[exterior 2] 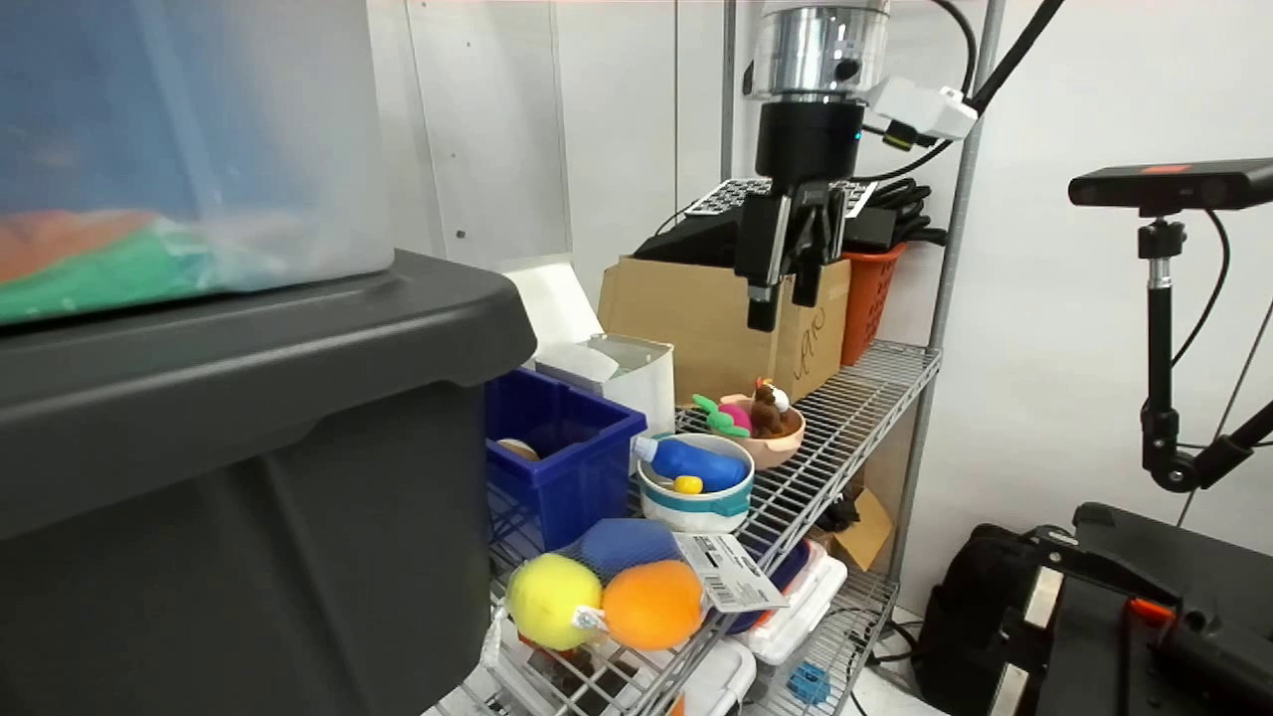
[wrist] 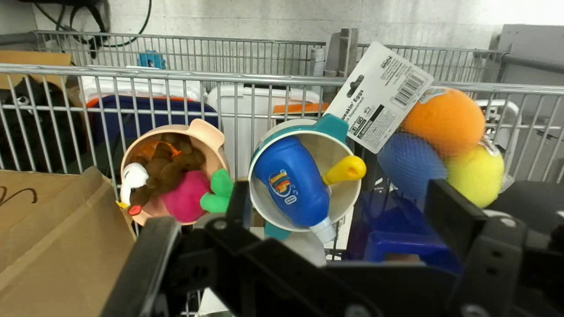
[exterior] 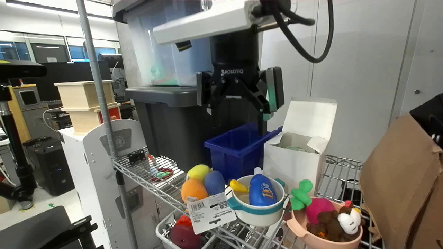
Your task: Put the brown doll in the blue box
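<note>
The brown doll is a dark brown soft toy with a white head and red comb. It lies in the pink bowl beside a magenta plush, and shows in both exterior views [exterior: 334, 223] [exterior 2: 768, 413] and in the wrist view [wrist: 165, 169]. The blue box stands on the wire shelf by the dark grey tote, in both exterior views [exterior: 235, 162] [exterior 2: 587, 487]. In the wrist view the blue box [wrist: 410, 240] is partly hidden by my gripper. My gripper [exterior: 238, 103] [exterior 2: 784, 298] [wrist: 339, 198] is open and empty, high above the shelf, apart from the doll and the box.
A white pot [exterior: 261, 218] with a blue bottle stands between the pink bowl [exterior: 323, 238] and blue box. The white cardboard box [exterior: 294, 166] has its lid up. Netted balls [exterior 2: 651, 604] lie at the shelf edge. The grey tote [exterior 2: 249, 557] and cardboard box [exterior 2: 696, 308] rise at the sides.
</note>
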{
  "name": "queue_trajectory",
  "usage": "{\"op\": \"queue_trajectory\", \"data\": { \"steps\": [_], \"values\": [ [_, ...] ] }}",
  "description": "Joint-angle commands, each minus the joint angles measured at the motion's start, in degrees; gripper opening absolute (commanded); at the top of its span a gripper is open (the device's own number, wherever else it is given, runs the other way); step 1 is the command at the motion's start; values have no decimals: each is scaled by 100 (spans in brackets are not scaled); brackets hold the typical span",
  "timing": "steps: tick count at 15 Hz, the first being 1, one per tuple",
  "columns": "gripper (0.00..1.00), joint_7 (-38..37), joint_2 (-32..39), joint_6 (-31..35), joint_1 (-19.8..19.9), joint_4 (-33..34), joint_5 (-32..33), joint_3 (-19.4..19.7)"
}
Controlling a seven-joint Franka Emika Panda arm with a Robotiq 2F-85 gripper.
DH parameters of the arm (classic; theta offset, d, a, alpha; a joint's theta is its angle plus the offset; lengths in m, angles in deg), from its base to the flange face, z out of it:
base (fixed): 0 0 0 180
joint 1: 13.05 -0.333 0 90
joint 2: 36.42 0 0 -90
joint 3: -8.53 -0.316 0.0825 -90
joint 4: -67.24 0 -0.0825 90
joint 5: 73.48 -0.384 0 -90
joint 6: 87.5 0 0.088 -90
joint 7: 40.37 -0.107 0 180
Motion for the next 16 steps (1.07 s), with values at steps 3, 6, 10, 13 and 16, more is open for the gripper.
{"op": "queue_trajectory", "data": {
  "steps": [3, 6, 10, 13, 16],
  "values": [
    [100, -423, 968, 230, 48, 684, 247, -57],
    [100, -595, 1327, 248, 38, 956, 372, -39],
    [100, -604, 1551, 227, 52, 1150, 503, -36],
    [100, -376, 1648, 68, 85, 1285, 694, -61],
    [100, 34, 1760, -224, 213, 1413, 687, -188]
  ]
}}
